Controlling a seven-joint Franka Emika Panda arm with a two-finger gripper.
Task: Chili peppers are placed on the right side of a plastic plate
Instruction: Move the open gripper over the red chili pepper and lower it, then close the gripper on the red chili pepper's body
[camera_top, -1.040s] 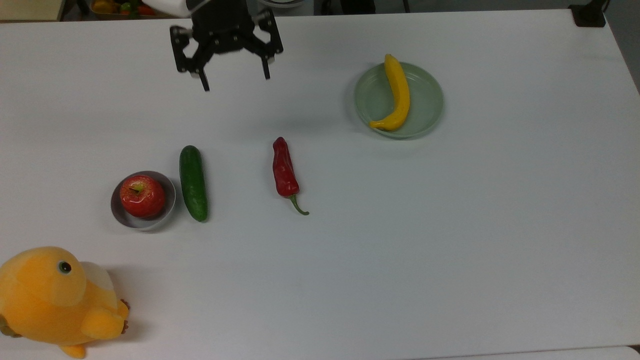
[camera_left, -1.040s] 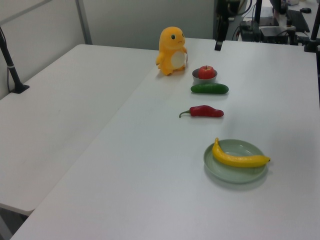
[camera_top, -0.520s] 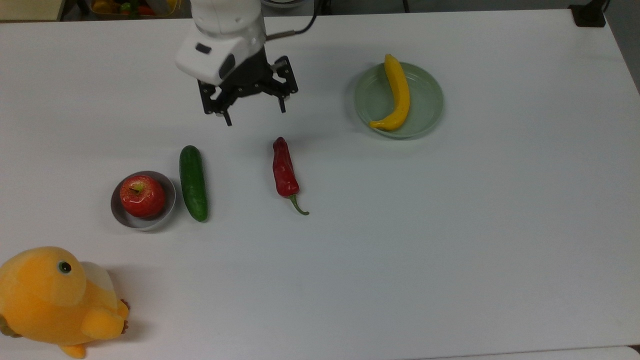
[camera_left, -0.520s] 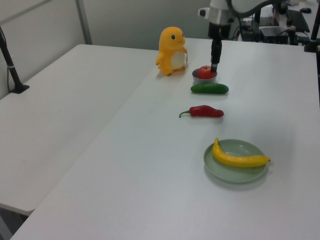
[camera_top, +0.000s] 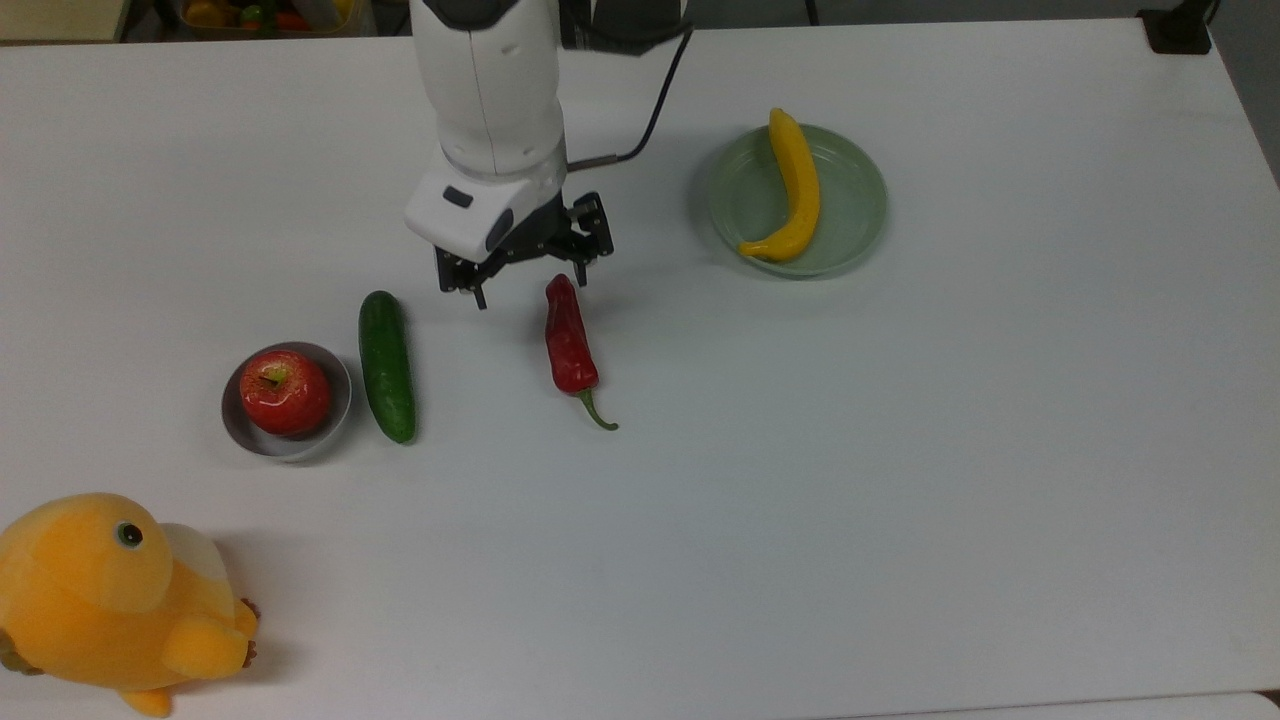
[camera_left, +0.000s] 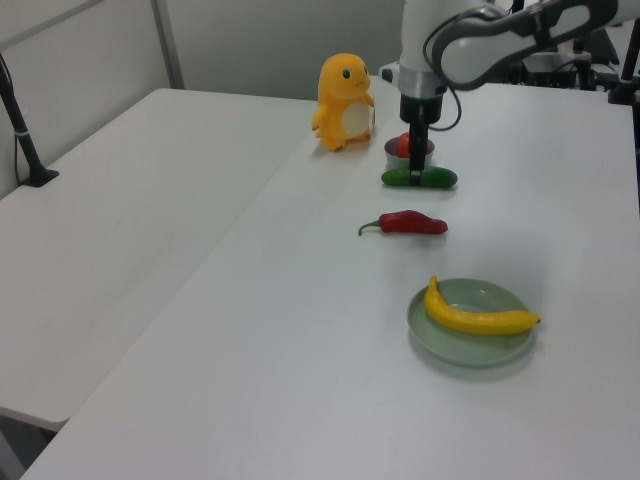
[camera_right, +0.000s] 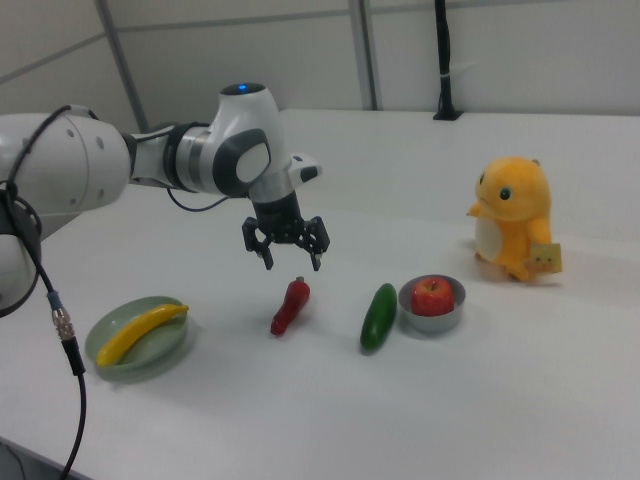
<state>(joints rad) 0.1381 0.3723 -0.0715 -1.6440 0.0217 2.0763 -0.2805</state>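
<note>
currently the gripper (camera_top: 530, 283) hangs above the white table (camera_top: 900, 450) with its two fingers spread wide apart and nothing between them; in the right view the gripper (camera_right: 293, 260) is clearly off the surface, pointing straight down, just above the chili peppers (camera_right: 289, 306). in the top view the chili peppers (camera_top: 570, 340) lie flat on the table as one long wrinkled dark-red pod, tip toward the arm, thin green stem curving toward the top view's lower right. one fingertip (camera_top: 481, 300) stands to the top view's left of the pod's tip, the other just beside the tip on its right. the plastic plate (camera_top: 850, 215) sits well apart from the chili, toward the top view's upper right, and carries a yellow banana (camera_top: 795, 190) laid across it. in the left view the plastic plate (camera_left: 440, 335) is nearest the camera, the chili peppers (camera_left: 408, 223) lie beyond it, and the gripper (camera_left: 415, 170) hangs in front of the cucumber (camera_left: 440, 178). in the top view the cucumber (camera_top: 386, 365) lies to the chili's left, roughly parallel to it, just beside a small grey bowl (camera_top: 340, 405) holding a red apple (camera_top: 285, 392). an orange plush toy (camera_top: 110, 600) stands at the top view's lower left corner.
</note>
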